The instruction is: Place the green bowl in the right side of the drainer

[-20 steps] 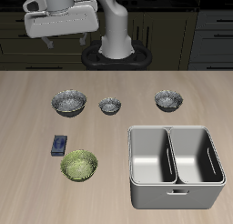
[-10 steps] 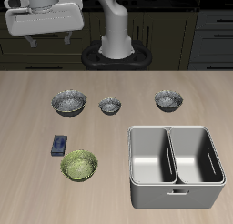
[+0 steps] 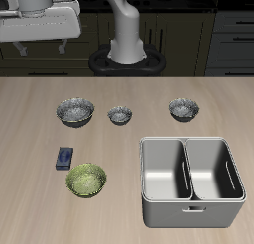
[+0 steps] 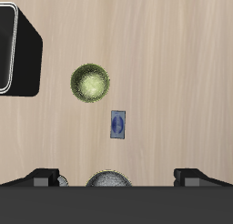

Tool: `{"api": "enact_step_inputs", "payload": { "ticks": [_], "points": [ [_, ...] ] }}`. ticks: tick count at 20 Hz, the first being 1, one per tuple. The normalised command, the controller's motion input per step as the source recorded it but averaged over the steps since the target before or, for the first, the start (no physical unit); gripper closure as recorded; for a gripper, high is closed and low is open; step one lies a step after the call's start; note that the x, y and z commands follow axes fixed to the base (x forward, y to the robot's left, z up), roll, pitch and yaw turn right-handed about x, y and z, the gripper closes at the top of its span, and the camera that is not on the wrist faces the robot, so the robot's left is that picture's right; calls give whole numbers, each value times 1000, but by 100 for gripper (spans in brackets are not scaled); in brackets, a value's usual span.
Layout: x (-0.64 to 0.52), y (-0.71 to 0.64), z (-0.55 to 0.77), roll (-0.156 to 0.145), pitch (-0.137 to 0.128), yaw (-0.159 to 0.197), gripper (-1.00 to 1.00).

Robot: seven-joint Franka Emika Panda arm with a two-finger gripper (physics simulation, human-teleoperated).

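1. Wooden table point(image 3: 127, 94) spreads before dark cabinets, the robot's base at its back edge.
2. High above the table's corner hangs the gripper point(image 3: 38, 42), well clear of everything; its fingers point(image 4: 43, 178) stand wide apart, holding nothing.
3. Far below it sit a large grey bowl point(image 3: 75, 111) and, nearer the front edge, a small blue object point(image 3: 64, 157).
4. Just beside that object rests the green bowl point(image 3: 86, 180), upright on bare wood and well apart from the pincer; the wrist view shows it too point(image 4: 91, 83).
5. Two smaller grey bowls point(image 3: 120, 114) follow along the back row.
6. Farthest from the pincer, the drainer point(image 3: 191, 210) holds two deep compartments.
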Motion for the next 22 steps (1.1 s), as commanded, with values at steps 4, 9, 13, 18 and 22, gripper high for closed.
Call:
{"api": "enact_step_inputs", "payload": {
  "ticks": [4,9,13,18,22],
  "points": [
    [323,-52,50,-35,-17,-54,-100],
    [316,-9,53,-34,-22,-7,-100],
    [220,-14,139,-5,-16,-50,-100],
    [195,173,151,2,-16,-3,-100],
    [127,204,48,-6,-20,11,-100]
  ]
}}
